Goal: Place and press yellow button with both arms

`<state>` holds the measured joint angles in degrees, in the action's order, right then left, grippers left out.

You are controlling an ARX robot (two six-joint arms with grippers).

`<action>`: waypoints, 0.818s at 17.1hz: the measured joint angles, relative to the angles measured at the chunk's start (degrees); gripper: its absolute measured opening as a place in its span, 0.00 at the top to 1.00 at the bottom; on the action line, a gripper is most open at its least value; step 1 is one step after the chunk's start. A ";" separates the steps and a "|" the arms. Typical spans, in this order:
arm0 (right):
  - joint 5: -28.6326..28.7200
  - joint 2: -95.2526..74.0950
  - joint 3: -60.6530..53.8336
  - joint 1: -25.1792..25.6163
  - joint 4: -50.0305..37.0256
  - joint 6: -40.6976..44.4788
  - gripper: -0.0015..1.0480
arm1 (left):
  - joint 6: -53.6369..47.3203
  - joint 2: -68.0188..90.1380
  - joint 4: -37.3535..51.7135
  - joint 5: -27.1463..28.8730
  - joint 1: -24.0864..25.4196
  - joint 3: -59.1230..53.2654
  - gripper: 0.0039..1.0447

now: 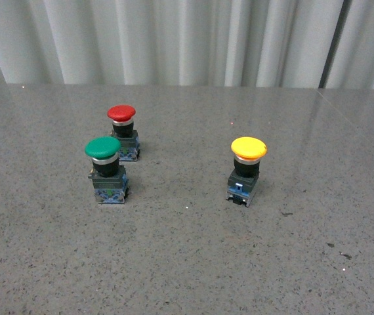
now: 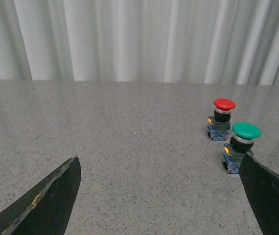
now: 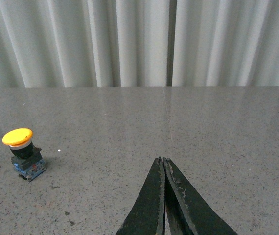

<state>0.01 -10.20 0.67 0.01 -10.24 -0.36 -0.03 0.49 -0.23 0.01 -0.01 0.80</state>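
1. While your right end effector [image 3: 163,164] sits clenched and empty, the yellow button [image 1: 245,169] stands upright on the counter [image 1: 187,262], well apart from it.
2. Your left end effector [image 2: 161,196] is released, near the green button [image 2: 241,147] and red button [image 2: 221,117].
3. You'll find no readable writing.

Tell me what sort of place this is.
Probably a lab test bench: a bare grey speckled tabletop, a plain white curtain behind it, and only three push-buttons set out, the yellow button, one green, one red.
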 joint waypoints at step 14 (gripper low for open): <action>0.02 9.97 0.07 0.00 10.51 0.02 0.51 | 0.00 0.00 0.00 0.00 0.00 0.00 0.06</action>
<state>0.03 -0.23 0.73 0.01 0.27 -0.34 -0.03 0.49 -0.23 0.01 -0.01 0.80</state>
